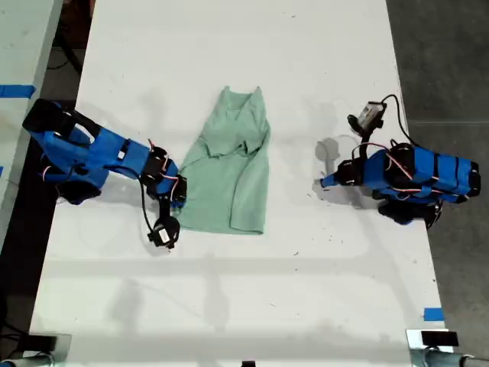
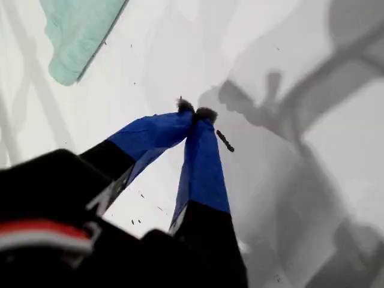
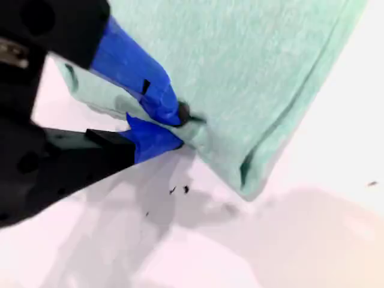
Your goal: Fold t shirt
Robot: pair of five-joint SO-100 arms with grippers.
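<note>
The shirt [image 1: 233, 172] lies partly folded mid-worktop [image 1: 229, 306]. My second claw [image 3: 177, 126], at the exterior view's left, pinches the shirt's edge, tips nearly together. My first claw [image 2: 195, 114], at that view's right, is pressed together on nothing, well apart from the shirt.

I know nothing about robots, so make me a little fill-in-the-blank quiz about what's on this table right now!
1. The t shirt lying on the white table is pale mint-____ in colour.
2. My second gripper has its jaws at the edge of the ____.
3. My first gripper has its jaws shut over the bare ____, holding nothing.
4. In the exterior view, the arm touching the cloth is on the view's ____ side.

Missing words: green; t shirt; table; left
</note>
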